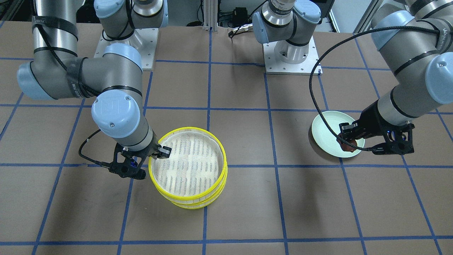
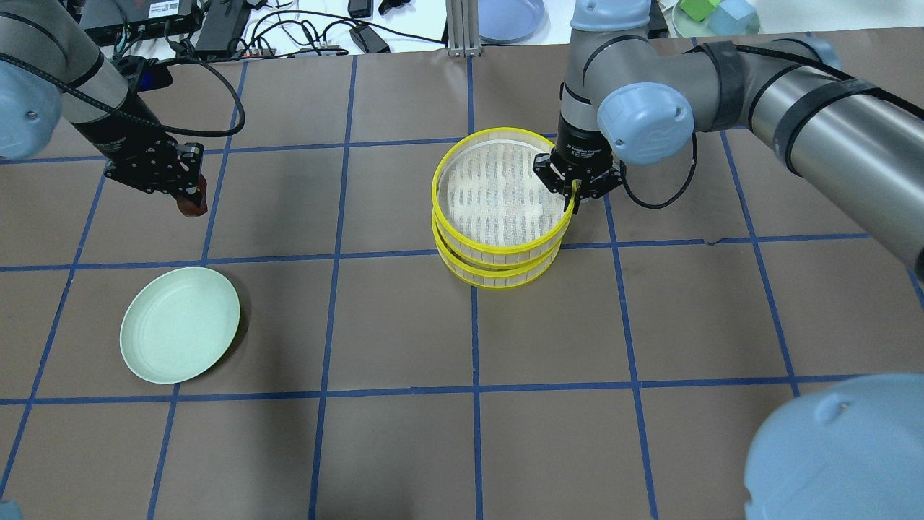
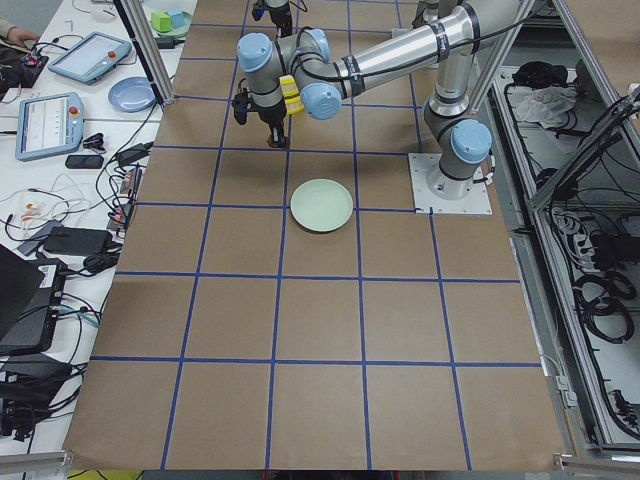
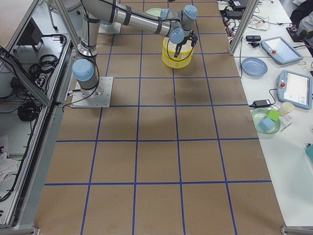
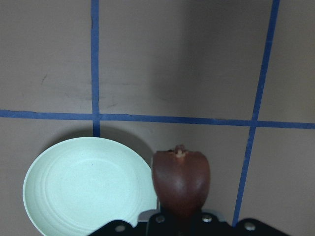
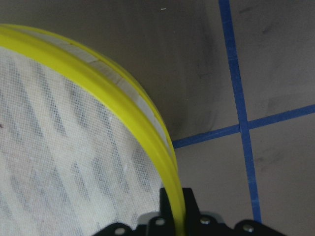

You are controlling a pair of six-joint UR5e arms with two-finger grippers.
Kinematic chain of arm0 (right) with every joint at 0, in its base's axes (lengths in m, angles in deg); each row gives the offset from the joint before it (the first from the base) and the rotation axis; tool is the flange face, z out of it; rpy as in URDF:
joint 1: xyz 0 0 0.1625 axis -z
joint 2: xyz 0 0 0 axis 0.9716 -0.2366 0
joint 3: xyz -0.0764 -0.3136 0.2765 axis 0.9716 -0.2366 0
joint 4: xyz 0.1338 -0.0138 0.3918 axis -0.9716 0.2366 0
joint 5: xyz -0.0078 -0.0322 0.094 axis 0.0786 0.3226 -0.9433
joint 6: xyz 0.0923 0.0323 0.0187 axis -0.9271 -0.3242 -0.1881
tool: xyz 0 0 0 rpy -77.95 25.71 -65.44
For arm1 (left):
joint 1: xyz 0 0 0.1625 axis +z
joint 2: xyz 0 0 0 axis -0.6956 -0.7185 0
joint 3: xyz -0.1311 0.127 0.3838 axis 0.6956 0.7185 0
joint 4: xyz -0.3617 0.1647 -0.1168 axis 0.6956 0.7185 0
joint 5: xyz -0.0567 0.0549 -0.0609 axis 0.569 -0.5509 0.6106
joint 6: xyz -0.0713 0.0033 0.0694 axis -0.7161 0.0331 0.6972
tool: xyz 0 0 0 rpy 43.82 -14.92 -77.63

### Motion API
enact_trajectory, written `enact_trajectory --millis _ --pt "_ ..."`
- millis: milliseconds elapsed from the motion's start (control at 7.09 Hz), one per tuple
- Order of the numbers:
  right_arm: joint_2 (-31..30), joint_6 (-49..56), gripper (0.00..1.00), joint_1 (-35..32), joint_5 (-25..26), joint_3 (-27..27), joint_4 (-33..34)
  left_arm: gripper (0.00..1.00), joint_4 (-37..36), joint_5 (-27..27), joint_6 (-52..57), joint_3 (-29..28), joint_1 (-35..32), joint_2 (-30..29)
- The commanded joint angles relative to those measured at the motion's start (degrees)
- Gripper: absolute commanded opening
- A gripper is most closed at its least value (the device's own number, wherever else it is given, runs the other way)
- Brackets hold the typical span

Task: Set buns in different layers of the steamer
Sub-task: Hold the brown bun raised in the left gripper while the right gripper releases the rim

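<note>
The left gripper [image 2: 184, 195] is closed on the bun [image 5: 180, 179], which is dark red-brown and glossy. The bun's rounded end sticks out past the fingertips. It hangs in the air above the table [image 2: 404, 325], not over the middle of the plate [image 2: 151, 347] but just past the plate's edge, on the side away from the robot. The plate is pale green and lies flat on the table.

Well apart from the plate, toward the robot's right, the two steamer trays are stacked. The upper tray [image 2: 498, 188] lies on the lower tray [image 2: 505, 276], a little shifted, so the lower yellow rim shows at one side. Whether the two touch all the way around, I cannot tell. The white mesh of the upper tray is bare.

The right gripper [image 2: 575, 189] is on the side of the upper tray farthest from the plate. It is closed narrowly on the yellow rim, with one finger inside the tray and one outside; in the right wrist view the rim runs straight in between them
</note>
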Motion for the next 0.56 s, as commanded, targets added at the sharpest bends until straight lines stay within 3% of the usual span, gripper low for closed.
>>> enact_trajectory --millis 0,423 --pt "0.7 -1.1 0.0 0.1 -0.2 -0.3 -0.1 0.0 0.1 0.1 0.2 0.2 -0.3 0.3" --pt "0.5 -0.6 0.0 -0.3 -0.3 0.0 -0.5 0.0 0.1 0.1 1.0 0.8 -0.3 -0.1"
